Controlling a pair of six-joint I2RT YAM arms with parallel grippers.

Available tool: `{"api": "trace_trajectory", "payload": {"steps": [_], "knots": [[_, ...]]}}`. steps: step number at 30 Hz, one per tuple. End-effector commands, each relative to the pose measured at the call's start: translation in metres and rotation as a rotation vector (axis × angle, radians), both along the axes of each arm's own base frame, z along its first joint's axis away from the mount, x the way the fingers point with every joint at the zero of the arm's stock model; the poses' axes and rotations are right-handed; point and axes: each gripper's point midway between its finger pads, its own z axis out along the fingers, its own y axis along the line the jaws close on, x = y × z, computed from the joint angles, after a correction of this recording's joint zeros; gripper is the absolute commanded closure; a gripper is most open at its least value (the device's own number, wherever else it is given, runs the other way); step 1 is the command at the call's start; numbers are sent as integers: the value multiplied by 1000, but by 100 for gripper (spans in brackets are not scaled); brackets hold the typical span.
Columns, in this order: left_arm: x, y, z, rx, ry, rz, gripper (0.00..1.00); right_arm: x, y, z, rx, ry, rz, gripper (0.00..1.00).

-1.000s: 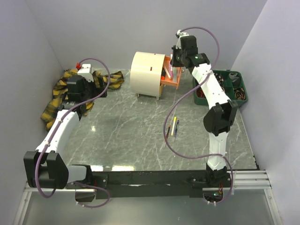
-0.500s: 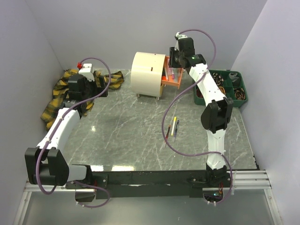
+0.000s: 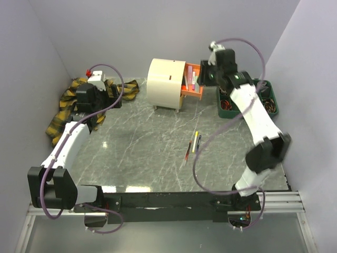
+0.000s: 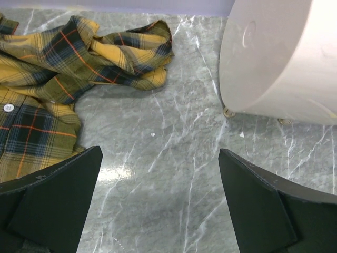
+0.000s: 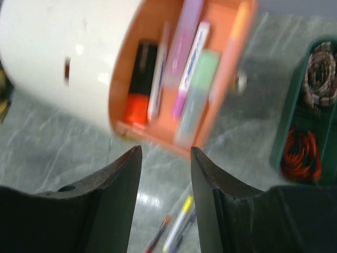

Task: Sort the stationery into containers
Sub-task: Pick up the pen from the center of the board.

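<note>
Drop-off at the drawer, to judge by the layout. Right gripper [image 5: 166, 153] above and just in front of the orange drawer [image 5: 118, 95], jaws partly apart, nothing between them. Hovers there clear of the contents. Inside the drawer, lying side by side: black-and-red highlighter [image 5: 139, 79], pink highlighter [image 5: 184, 47], green highlighter [image 5: 197, 100], plus something slim and white between them, too blurred to name. Drawer pulled out of the cream cabinet [image 3: 164, 81]; dark green tray [image 5: 288, 105] just to its right, coiled bands in its compartments.

Left gripper [image 4: 159, 153] spread wide and empty over bare counter [image 4: 174, 174], plaid cloth [image 4: 63, 68] to one side, cabinet to the other. Plays no visible part in this step.

Remaining, as far as can be seen: thin pens [image 3: 193, 145] lying close together mid-counter, well apart from both containers. Grey tin not made out in any view.

Next move, as a guess: lift clear of the drawer, swing back toward the pens, open wider, line up across one pen's length and come down low. Calls for a fine pinch, since the pens lie nearly touching and flat on the marble.
</note>
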Motion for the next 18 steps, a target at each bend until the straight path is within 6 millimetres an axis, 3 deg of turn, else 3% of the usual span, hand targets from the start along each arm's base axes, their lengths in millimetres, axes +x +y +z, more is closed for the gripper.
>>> {"api": "trace_trajectory", "payload": {"steps": [1,2,4,5,7,8,14,18], "knots": [[-2,-7,34,-39,-108,-20,1,-74,-7,-20,27,106,25,50],[-2,-7,31,-42,-103,-19,0,-94,-11,-58,2,200,20,50],[-4,-9,31,-42,-106,-24,0,-123,-14,-77,2,259,17,50],[-5,-11,27,-40,-97,-27,1,-141,-15,-106,-19,333,21,50],[-7,-15,25,-29,-96,-37,0,-159,-16,-126,-18,387,15,48],[-9,-17,22,-20,-88,-42,1,-171,-17,-146,-27,442,18,48],[-15,-28,16,-6,-77,-73,0,-185,-21,-202,-41,590,-38,46],[-15,-26,13,8,-71,-66,1,-178,-11,-216,-21,633,-28,52]]}}
